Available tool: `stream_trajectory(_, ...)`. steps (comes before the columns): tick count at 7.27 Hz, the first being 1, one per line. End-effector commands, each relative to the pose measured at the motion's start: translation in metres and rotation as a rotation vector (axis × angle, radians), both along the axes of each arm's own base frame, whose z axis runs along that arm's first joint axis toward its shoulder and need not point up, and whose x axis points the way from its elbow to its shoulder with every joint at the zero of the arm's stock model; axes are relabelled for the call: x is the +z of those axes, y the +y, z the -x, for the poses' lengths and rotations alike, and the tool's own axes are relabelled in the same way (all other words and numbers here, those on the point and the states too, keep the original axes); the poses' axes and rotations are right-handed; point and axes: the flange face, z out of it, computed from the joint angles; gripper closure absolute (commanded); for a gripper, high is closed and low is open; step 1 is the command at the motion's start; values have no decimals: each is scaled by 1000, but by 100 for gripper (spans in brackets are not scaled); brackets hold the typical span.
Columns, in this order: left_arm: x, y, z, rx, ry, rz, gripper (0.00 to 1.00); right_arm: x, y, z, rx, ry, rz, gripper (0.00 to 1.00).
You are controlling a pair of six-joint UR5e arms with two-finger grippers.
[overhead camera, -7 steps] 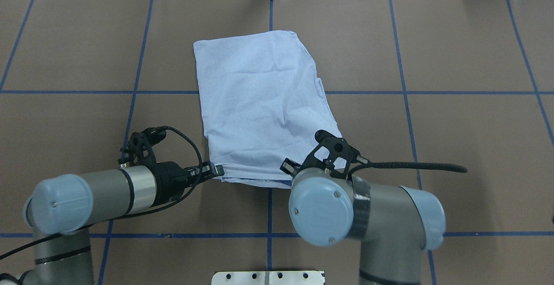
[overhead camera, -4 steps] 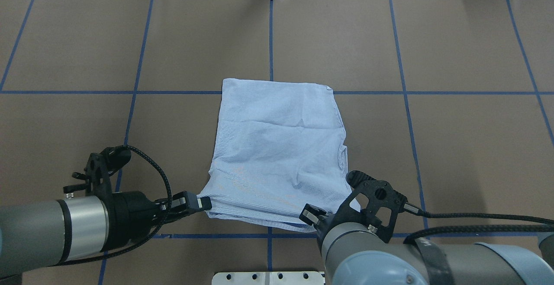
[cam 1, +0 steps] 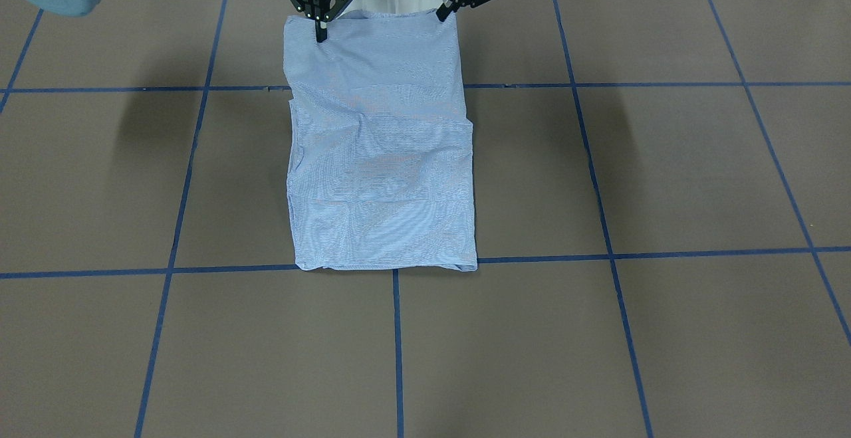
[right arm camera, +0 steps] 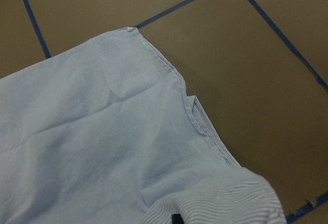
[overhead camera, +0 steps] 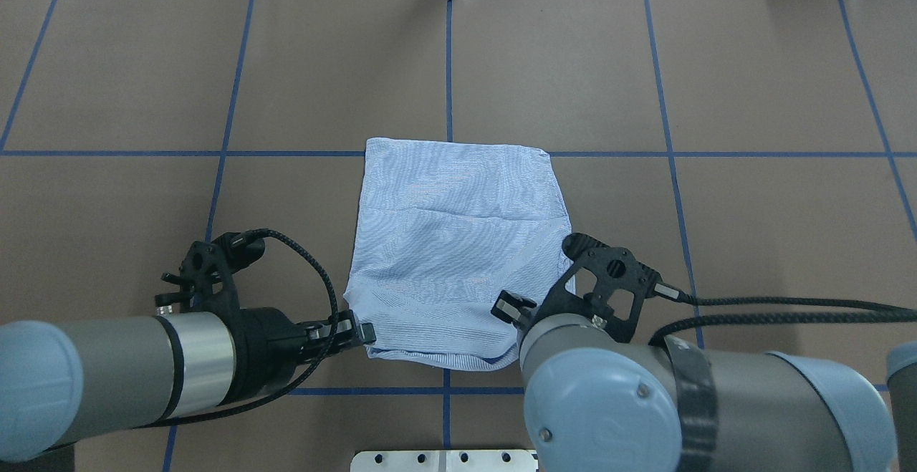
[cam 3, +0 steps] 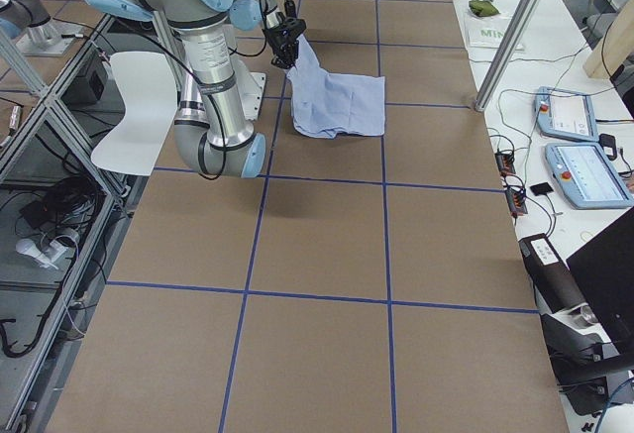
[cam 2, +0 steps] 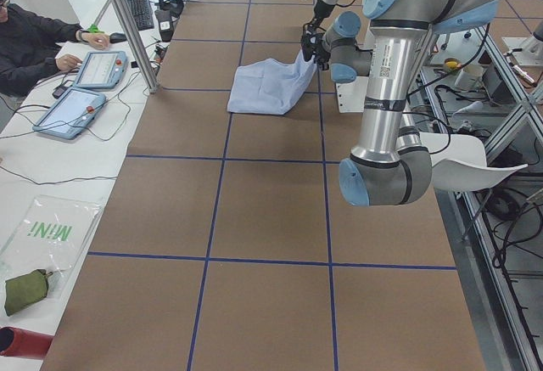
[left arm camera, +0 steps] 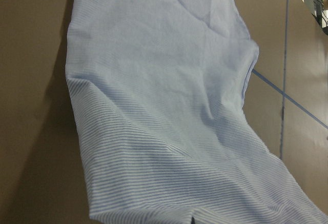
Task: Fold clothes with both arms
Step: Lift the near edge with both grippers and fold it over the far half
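Right, the shirt [overhead camera: 458, 243] sits in the middle of the table [overhead camera: 752, 243], folded down to a neat, roughly rectangular packet, fine blue-and-white stripes showing all over its top layer. Its far edge lies flat, running just along one of the blue tape lines [overhead camera: 716, 153], and the far part rests on the brown surface, while the edge nearest the robot is up off the table, as both side views make plain, the cloth sloping from the surface up to the fingers. Over at one near corner the left gripper [overhead camera: 356, 330] has its fingers pinched together on the fabric, and at the other near corner the right gripper [cam 1: 321, 29] is clamped on the hem the same way, tips pointing down in the front-facing view. The left wrist view looks out along the striped cloth falling away from the jaws; the right wrist view catches a stepped, layered side edge of the packet lying against the table. The left arm [overhead camera: 107, 379] reaches in low from its side, the right arm [overhead camera: 716, 415] bulks large on the other, its wrist covering part of that corner from overhead. A white base plate [overhead camera: 444, 460] shows between them. Beyond the table's far edge, a person [cam 2: 25, 44] sits at a white bench with two control tablets [cam 2: 100, 67].
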Motion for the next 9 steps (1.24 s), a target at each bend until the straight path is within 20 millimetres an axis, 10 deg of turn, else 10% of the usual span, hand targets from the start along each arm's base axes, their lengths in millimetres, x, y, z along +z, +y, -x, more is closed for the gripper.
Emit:
stream_trajectory(1, 0, -49, -15, -74, -53, -59, 100, 11, -65, 26, 33, 3, -67, 100)
stream_trajectory(5, 11, -197, -39, -235, -234, -180, 100, 60, -159, 63, 83, 51, -128, 100)
stream_trajectory(9, 47, -270, -89, -242, -372, -204, 100, 85, -240, 121, 85, 91, -138, 100)
